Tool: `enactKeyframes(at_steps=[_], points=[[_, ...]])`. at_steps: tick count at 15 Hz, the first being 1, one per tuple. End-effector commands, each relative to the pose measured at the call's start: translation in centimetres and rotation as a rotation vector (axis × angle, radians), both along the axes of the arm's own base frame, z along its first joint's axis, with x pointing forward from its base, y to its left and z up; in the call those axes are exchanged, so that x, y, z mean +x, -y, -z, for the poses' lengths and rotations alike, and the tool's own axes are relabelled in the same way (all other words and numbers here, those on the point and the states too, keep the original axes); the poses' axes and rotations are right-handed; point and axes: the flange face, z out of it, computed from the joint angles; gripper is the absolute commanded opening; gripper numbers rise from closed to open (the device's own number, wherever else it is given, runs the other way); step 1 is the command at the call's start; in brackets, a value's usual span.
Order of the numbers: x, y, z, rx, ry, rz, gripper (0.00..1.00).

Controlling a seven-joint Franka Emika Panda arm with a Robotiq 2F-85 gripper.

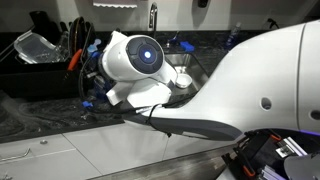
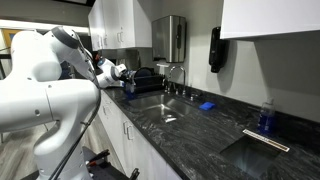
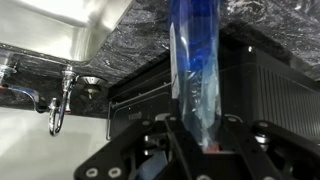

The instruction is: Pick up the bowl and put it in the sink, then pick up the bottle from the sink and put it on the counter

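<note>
Jaws closed on the bottle (image 3: 195, 70), it seemed
Second step in hand; I next needed bare counter (image 3: 145, 45) to set it down

In an exterior view, white wall cabinets (image 2: 118, 22) fill the upper left of the frame. A tall stainless-steel appliance (image 2: 170, 40) stands just right of them, a black dispenser (image 2: 216, 48) hangs on the wall at upper right, a small flat blue object (image 2: 207, 105) lies right of centre, and a blue-tinted container (image 2: 266, 118) stands near the right edge. In an exterior view, a clear plastic container (image 1: 35, 45) sits at upper left with a black bin (image 1: 25, 70) just below it, and white cabinet doors (image 1: 60, 150) span the lower left.
</note>
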Motion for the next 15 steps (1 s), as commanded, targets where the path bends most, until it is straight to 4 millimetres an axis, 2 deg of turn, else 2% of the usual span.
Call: enactKeyframes(at_steps=[1,5,7,9,14,15], points=[[0.9,-0.6,-0.3,-0.018,0.013,0.004,0.07],[0.9,-1.0,-0.4,-0.025,0.016,-0.003,0.07],[0.8,-1.0,-0.6,-0.024,0.014,-0.001,0.57],[0.8,-0.9,-0.8,-0.024,0.015,0.001,0.61],[0.8,-0.8,-1.9,-0.017,0.035,0.002,0.96],[0.8,-0.8,-2.1,-0.016,0.038,-0.001,0.99]])
